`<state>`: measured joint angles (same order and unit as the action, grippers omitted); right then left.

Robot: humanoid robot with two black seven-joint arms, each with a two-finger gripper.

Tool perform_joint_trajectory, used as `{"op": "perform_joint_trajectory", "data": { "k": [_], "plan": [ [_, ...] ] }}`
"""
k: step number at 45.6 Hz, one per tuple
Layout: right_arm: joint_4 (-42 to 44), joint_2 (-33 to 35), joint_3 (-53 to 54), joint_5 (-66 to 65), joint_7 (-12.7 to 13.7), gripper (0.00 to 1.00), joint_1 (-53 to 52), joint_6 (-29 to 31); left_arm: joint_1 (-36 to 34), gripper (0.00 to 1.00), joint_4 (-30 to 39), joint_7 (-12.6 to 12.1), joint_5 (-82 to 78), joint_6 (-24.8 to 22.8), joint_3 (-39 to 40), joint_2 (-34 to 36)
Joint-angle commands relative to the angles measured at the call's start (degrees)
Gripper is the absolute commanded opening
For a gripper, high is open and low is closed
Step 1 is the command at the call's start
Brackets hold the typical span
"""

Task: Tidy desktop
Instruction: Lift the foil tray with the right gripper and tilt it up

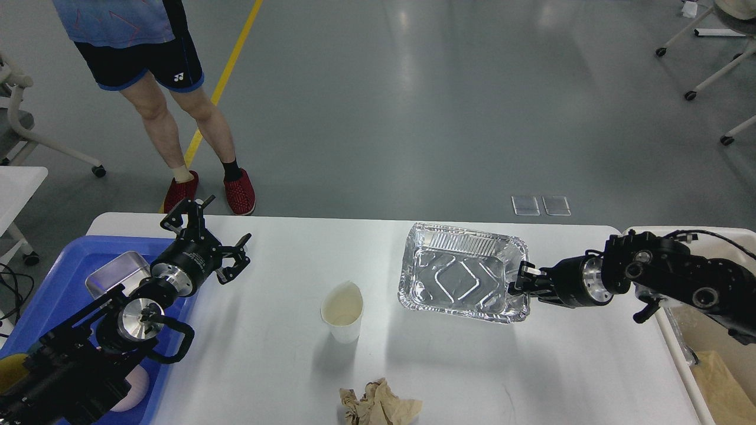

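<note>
The white desktop [413, 366] fills the lower view. My right gripper [522, 281] is shut on the right rim of a silver foil tray [458, 273] and holds it lifted above the desktop, tilted. A white paper cup [342, 310] stands upright at the centre. A crumpled brown paper ball [378, 404] lies at the front edge. My left gripper [214, 239] is open and empty above the desktop's left part, beside the blue tray [56, 280].
The blue tray holds a small metal dish [112, 268] and a pinkish object [131, 392]. A cream bin [697, 254] with brown paper in it [723, 386] stands off the right edge. A person [177, 100] stands behind the far left corner.
</note>
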<state>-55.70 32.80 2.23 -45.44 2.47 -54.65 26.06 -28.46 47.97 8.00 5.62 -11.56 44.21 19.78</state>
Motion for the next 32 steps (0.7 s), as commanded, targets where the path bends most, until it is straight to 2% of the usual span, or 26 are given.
{"op": "perform_joint_trajectory", "data": {
  "k": [1,7,17,24,32],
  "plan": [
    [-0.7,0.2,-4.0,2.6,0.7,0.00,-5.3,2.2,0.4,0.98,-0.1,0.0,0.0,0.0,0.0,0.0],
    [-0.7,-1.4,-10.2,9.8,3.9,0.00,-12.2,3.6,0.7,0.98,-0.2,0.0,0.0,0.0,0.0,0.0],
    [-0.6,-8.1,-19.3,19.2,9.1,0.00,-20.8,4.4,0.8,0.98,-0.2,0.1,0.0,0.0,-0.1,-0.5],
    [-0.6,-11.6,-22.5,22.9,10.0,0.00,-24.0,4.4,0.8,0.98,-0.2,0.1,0.0,0.0,-0.1,-0.5],
    [-0.6,-12.0,-22.7,23.1,10.0,0.00,-24.9,5.5,1.4,0.98,-0.2,0.1,-0.1,0.0,0.0,-0.4]
  ]
}}
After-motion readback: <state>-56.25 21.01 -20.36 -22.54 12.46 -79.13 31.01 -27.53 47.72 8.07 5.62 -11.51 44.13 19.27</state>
